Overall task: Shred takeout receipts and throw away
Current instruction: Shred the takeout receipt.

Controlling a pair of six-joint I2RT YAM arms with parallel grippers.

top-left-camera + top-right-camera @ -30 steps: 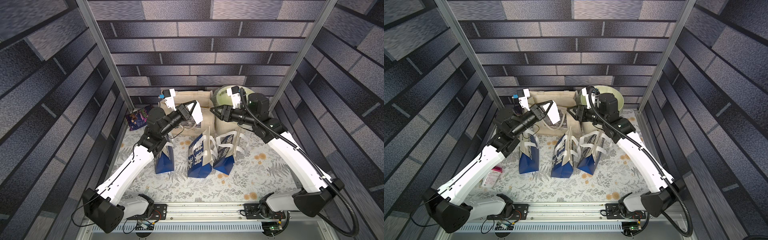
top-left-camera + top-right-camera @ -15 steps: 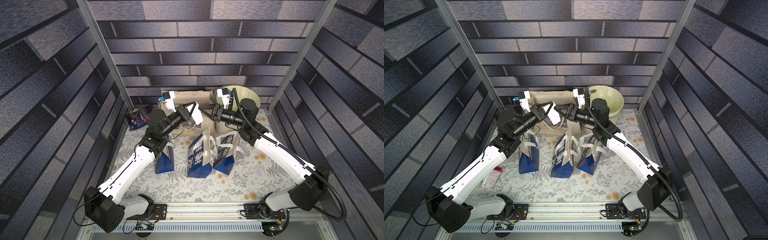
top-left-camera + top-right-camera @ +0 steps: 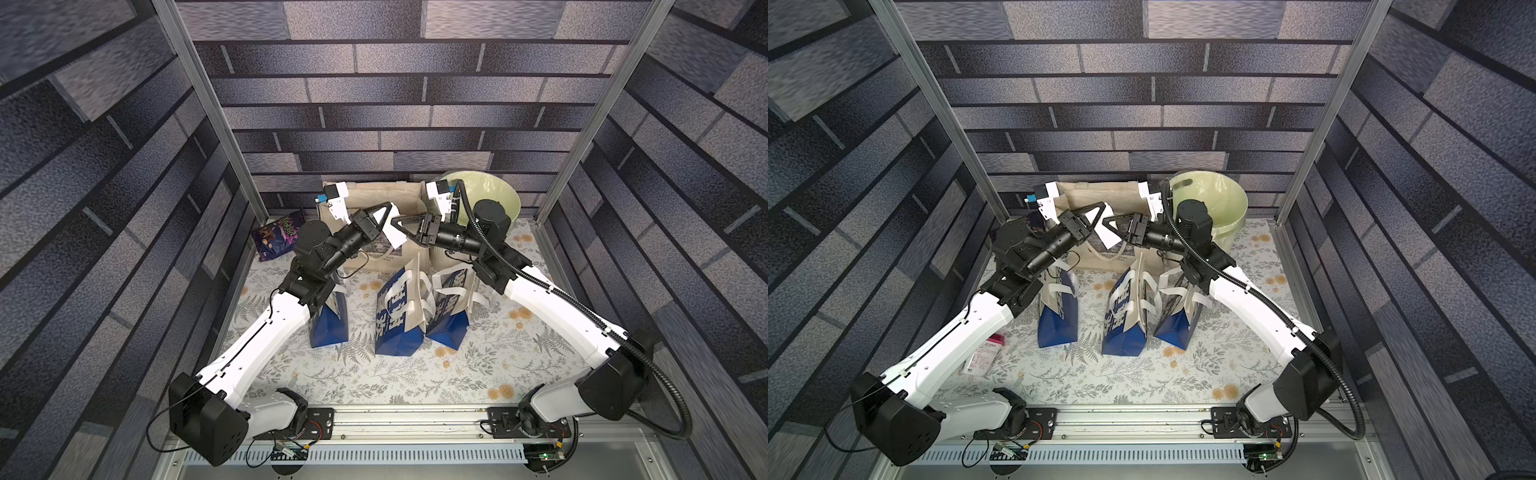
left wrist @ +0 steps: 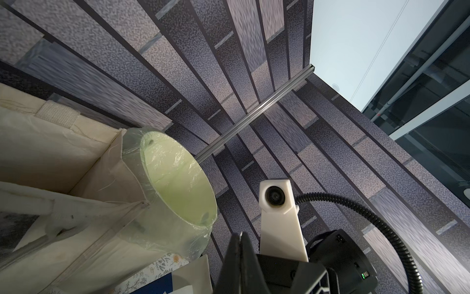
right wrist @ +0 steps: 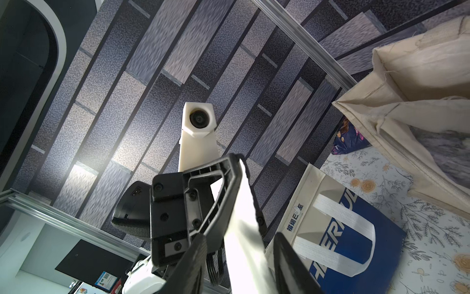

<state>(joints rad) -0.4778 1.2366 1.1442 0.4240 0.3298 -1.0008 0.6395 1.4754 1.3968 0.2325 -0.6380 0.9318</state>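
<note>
Holding a takeout receipt (image 3: 395, 235) by one end, your left gripper (image 3: 390, 208) is clamped tight on the paper, and the white slip hangs down from its fingertips. You have it up in the air at the far middle of the scene, in front of the beige canvas tote (image 3: 374, 197) and above the row of three blue-and-white paper bags (image 3: 395, 316) that stand on the floral tablecloth (image 3: 415, 374).

Your right gripper (image 3: 399, 223) faces the left one nose to nose. In the right wrist view its two fingers (image 5: 193, 264) stand apart, one on each side of the receipt, and the slip runs down between them without being pinched.

At the far right, just beside the tote, you can see the pale green bin (image 3: 500, 195) with its clear plastic liner. A purple snack packet (image 3: 278, 235) lies at the far left edge.
</note>
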